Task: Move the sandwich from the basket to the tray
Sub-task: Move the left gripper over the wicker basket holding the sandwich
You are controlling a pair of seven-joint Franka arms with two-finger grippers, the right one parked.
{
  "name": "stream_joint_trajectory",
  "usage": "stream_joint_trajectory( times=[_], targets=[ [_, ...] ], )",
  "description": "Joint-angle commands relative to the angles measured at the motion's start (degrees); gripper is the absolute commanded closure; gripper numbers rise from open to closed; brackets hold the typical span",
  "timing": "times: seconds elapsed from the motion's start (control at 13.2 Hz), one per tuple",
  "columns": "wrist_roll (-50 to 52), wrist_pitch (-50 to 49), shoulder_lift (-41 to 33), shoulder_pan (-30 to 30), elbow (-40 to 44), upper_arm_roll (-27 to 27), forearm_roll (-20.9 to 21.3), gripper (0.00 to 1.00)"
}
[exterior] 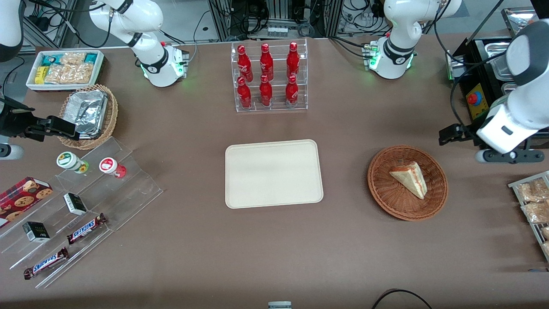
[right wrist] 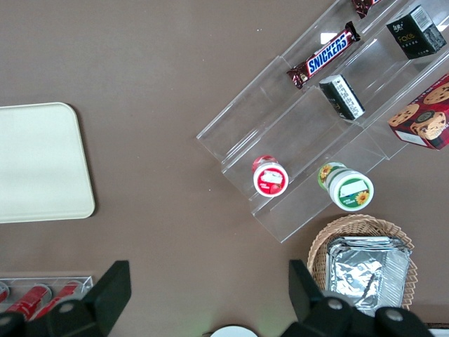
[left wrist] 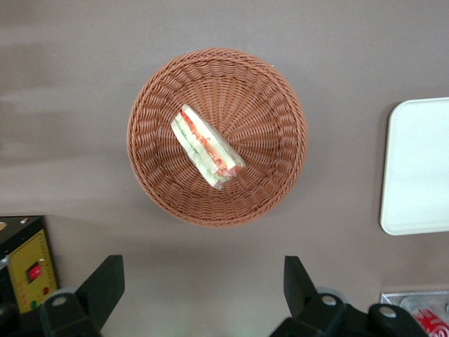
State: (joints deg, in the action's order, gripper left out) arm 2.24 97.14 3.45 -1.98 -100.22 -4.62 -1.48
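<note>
The sandwich (exterior: 409,178), a pale wedge with red and green filling, lies in the round reddish-brown basket (exterior: 386,201) toward the working arm's end of the table. In the left wrist view the sandwich (left wrist: 207,147) rests near the middle of the basket (left wrist: 280,91). The cream tray (exterior: 274,174) sits bare at the table's middle, beside the basket; its edge shows in the left wrist view (left wrist: 421,168). My left gripper (exterior: 448,135) hangs high above the table, a little farther from the front camera than the basket. It (left wrist: 202,270) is open and holds nothing.
A clear rack of red bottles (exterior: 270,77) stands farther from the front camera than the tray. A black box with a red button (exterior: 476,101) and a wire rack of snack packets (exterior: 532,201) flank the working arm. A stepped acrylic display (exterior: 85,201), tan foil basket (exterior: 88,113) and white bin (exterior: 64,68) sit at the parked arm's end.
</note>
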Motion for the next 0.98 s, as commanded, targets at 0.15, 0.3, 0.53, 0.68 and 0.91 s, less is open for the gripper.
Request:
stream_joint_trajectory(
  times=[0.15,0.3,0.53,0.68,0.91],
  targets=[
    [1.9,7.5,-1.5,-0.1,-8.2,-0.1,-0.3,0.00],
    [1.9,11.9,-2.0,-0.2,-12.1,-0.1,-0.3,0.00],
    [2.5,18.2,-2.2,-0.5,-17.1,0.0,-0.3,0.00],
    [4.3,21.4,-2.2,-0.6,-19.6,0.0,-0.3,0.00],
    [7.0,27.4,-2.0,-0.7,-23.9,0.0,-0.5,0.00]
  ],
)
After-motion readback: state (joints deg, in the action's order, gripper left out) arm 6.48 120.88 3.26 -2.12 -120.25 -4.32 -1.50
